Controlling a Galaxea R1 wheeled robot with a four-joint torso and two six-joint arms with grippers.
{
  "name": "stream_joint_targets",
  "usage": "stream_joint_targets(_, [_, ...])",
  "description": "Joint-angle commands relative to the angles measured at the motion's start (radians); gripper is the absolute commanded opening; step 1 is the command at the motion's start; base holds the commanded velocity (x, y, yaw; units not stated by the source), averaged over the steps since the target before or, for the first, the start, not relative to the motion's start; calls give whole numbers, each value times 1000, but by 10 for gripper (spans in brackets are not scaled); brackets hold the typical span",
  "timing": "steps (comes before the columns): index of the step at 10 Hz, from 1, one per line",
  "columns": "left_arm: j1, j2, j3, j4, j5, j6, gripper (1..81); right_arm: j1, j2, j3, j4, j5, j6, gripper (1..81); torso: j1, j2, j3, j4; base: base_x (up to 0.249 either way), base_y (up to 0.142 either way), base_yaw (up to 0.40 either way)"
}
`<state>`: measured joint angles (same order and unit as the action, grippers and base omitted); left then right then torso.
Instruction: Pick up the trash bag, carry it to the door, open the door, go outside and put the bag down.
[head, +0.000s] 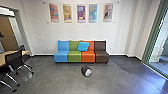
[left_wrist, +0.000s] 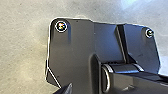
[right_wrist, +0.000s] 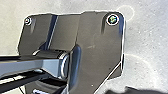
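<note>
A dark bag with a whitish patch, the trash bag (head: 86, 71), lies on the grey floor in front of the seats in the head view, standing apart from them. At the right edge is tall glass in a green frame (head: 151, 37), with daylight behind it; whether it is a door I cannot tell. Both wrist views look down past the robot's own dark plate to pale floor, and how my two grippers stand cannot be made out there.
Behind the bag, a row of blue, green, orange and brown seats (head: 101, 56) with a blue cushion (head: 83, 46) stands against the wall. A wooden table (head: 25, 52) and black wheeled chairs (head: 13, 60) are at the left, near a framed opening.
</note>
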<state>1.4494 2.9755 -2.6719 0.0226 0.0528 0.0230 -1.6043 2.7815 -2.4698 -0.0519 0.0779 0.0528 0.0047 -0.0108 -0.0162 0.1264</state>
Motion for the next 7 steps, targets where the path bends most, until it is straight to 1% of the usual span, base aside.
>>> stream_joint_targets(1, [-62, -2, 1, -3, 55, -2, 811, 42, -21, 0, 7, -55, 1, 811, 0, 0, 0, 0, 135, 0, 0])
stream_joint_targets(7, [-62, -2, 1, -1, 55, -2, 811, 43, -20, 0, 6, -58, -1, 811, 0, 0, 0, 0, 135, 0, 0])
